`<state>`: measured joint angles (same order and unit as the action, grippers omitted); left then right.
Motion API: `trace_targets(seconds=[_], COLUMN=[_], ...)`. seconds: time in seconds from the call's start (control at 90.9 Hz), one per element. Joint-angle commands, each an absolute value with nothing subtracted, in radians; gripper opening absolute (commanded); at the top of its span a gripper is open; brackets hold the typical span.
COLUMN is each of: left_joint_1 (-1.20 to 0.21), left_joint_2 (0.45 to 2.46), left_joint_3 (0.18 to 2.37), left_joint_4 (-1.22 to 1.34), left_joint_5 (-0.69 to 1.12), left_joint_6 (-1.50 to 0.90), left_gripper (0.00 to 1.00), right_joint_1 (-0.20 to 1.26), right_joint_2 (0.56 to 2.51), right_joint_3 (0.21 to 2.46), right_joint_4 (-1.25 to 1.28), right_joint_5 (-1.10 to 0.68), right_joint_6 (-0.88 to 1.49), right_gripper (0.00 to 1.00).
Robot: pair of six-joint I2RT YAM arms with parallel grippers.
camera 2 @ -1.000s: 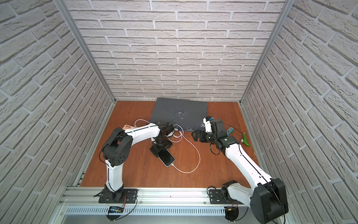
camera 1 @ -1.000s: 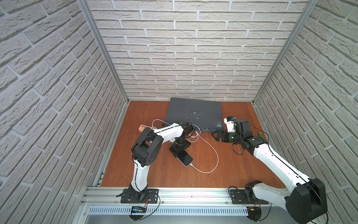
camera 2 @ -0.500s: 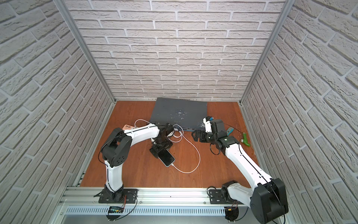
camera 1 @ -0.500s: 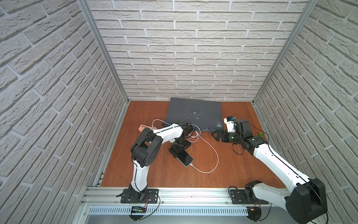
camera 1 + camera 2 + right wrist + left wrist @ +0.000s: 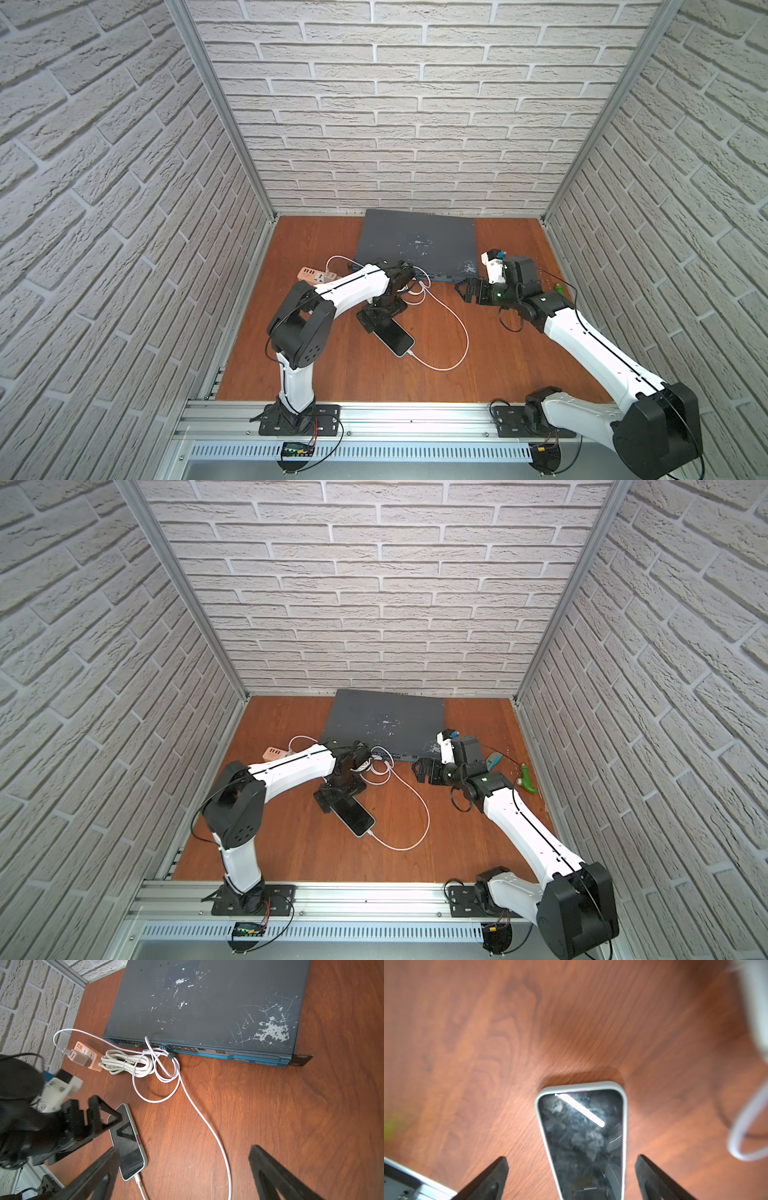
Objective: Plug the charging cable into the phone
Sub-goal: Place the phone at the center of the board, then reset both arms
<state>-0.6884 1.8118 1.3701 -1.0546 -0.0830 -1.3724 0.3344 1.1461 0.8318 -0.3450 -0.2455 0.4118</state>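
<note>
The phone (image 5: 395, 337) (image 5: 356, 817) lies flat on the wooden table, black screen up, in a light case. The white charging cable (image 5: 462, 328) (image 5: 207, 1124) curves across the table, and its plug (image 5: 138, 1179) sits against the phone's near short end. My left gripper (image 5: 380, 321) (image 5: 572, 1158) is open over the phone's far end; its fingers (image 5: 496, 1174) straddle the phone (image 5: 581, 1136) without touching it. My right gripper (image 5: 461, 289) (image 5: 185, 1150) hangs open and empty above the table, just in front of the grey box.
A large dark grey box (image 5: 415, 245) (image 5: 207, 1001) lies at the back. In front of it are an orange power strip (image 5: 87, 1053) with a charger block (image 5: 76, 1056) and a bundled white cord (image 5: 126, 1064). A green object (image 5: 527, 781) lies at the right edge.
</note>
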Motion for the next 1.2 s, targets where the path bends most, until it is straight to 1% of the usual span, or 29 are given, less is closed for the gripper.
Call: trace_targets(seconds=[0.0,0.176,0.286,0.506,0.583,0.748,0.902,1.034,1.188], left_joint_1=[-0.701,-0.704,-0.703,-0.701,-0.7,-0.693,-0.683,-0.67,-0.646], left_joint_2=[1.707,1.529,1.424,1.296,1.255,1.149,1.083,1.056,1.032], left_joint_3=[1.372,1.288,1.259,1.249,1.225,1.1,1.039,1.005,0.966], left_joint_4=[-1.123,-1.059,-1.081,-1.133,-1.119,-0.948,-0.922,-0.917,-0.898], left_joint_5=[-0.229,-0.329,-0.435,-0.647,-0.716,-0.792,-0.898,-0.941,-0.978], left_joint_6=[-1.316,-1.257,-1.245,-1.171,-1.144,-1.04,-1.026,-0.998,-0.968], left_gripper=[0.98,0.98,0.98,0.98,0.98,0.98,0.98,0.98,0.98], right_joint_1=[0.325,0.32,0.306,0.211,0.153,0.019,-0.026,-0.071,-0.086], right_joint_2=[1.113,1.099,1.099,1.146,1.165,1.193,1.214,1.247,1.251], right_joint_3=[0.872,0.927,0.955,0.988,0.983,0.926,0.878,0.851,0.744], right_joint_4=[-0.359,-0.4,-0.416,-0.409,-0.374,-0.248,-0.178,-0.146,0.009], right_joint_5=[-0.193,-0.125,-0.081,-0.07,-0.08,-0.109,-0.018,-0.013,0.011], right_joint_6=[0.392,0.372,0.364,0.354,0.356,0.395,0.342,0.303,0.245], right_gripper=[0.99,0.99,0.99,0.99,0.99,0.98,0.98,0.98,0.98])
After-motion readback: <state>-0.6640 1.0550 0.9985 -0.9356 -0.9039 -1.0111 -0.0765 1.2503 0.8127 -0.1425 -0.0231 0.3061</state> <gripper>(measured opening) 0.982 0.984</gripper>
